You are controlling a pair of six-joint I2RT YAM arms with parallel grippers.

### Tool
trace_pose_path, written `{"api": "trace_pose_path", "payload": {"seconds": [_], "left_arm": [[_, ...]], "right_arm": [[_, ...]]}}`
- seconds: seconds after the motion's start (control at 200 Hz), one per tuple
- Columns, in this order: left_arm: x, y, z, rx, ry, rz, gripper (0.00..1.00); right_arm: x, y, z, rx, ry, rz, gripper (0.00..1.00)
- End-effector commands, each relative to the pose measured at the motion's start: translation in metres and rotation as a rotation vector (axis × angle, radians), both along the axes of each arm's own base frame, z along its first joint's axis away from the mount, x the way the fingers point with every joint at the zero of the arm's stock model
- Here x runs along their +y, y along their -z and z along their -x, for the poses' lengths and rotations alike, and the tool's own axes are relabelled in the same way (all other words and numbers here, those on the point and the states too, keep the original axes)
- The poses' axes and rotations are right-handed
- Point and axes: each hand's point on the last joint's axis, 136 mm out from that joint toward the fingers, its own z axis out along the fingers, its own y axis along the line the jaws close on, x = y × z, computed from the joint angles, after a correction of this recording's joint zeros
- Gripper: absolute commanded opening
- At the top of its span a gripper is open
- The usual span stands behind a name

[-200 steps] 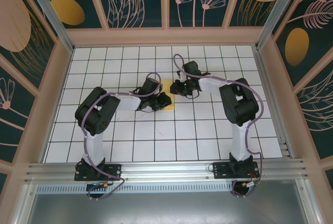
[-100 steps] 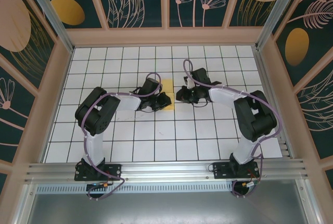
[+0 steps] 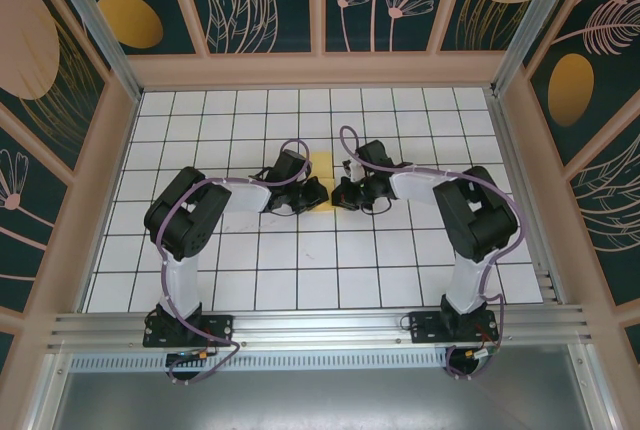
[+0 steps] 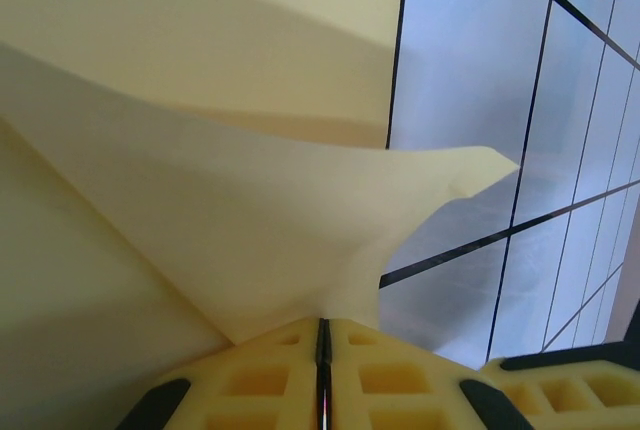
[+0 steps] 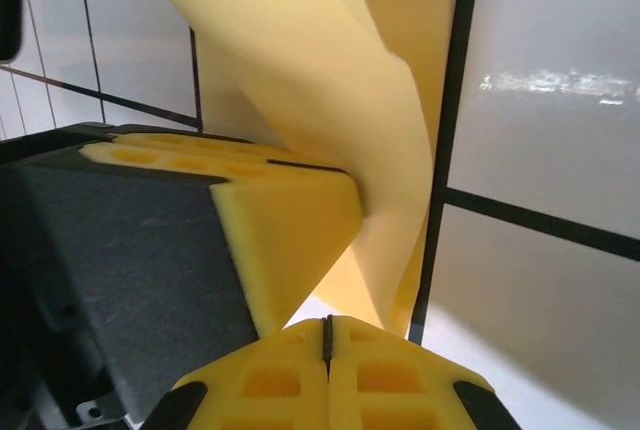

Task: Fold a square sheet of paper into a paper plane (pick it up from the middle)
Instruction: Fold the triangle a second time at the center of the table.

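Much of the square sheet of paper point(image 3: 322, 164) is hidden from above by the wrists of the left arm point(image 3: 185, 215) and the right arm point(image 3: 470, 215). Only a narrow yellow strip is seen at the middle of the tabletop point(image 3: 250, 290), rather nearer its far edge than its near one. Its outline and creases cannot be made out there. In the left wrist view the sheet point(image 4: 200, 210) is cut off at the left and top of the picture.

The visible strip is laid with its long axis from the far edge toward the near edge. Close up, the paper is seen lifted off the tabletop, and one loose corner is pointed toward the right of the left wrist view.

One tabletop, two arms, one sheet and two pincers are counted. The left pincer point(image 3: 314, 196) is closed, pads together, with the paper nipped in the seam. The right pincer point(image 3: 344, 194) is closed as well. A fold of the paper point(image 5: 330, 80) is met at its tips, but whether it is gripped cannot be told.
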Motion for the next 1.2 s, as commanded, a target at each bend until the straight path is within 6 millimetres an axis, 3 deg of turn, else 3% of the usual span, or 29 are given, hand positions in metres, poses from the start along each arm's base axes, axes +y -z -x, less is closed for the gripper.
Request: {"api": "trace_pose_path", "payload": {"seconds": [0.0, 0.35, 0.54, 0.786, 1.196], "left_arm": [[0.013, 0.016, 0.005, 0.049, -0.030, -0.061, 0.10], [0.013, 0.013, 0.005, 0.045, -0.029, -0.055, 0.09], [0.011, 0.009, 0.004, 0.039, -0.028, -0.044, 0.11], [0.007, -0.003, -0.005, 0.009, -0.037, -0.033, 0.14], [0.017, 0.000, -0.023, -0.016, -0.074, -0.109, 0.17]], "right_arm": [[0.006, 0.000, -0.008, -0.013, -0.001, -0.001, 0.00], [-0.007, 0.027, -0.002, 0.035, 0.023, 0.067, 0.00], [-0.010, 0.029, 0.000, 0.046, 0.021, 0.080, 0.00], [-0.019, 0.042, 0.007, 0.091, 0.025, 0.125, 0.00], [-0.037, 0.069, 0.021, 0.173, 0.045, 0.237, 0.00]]}}
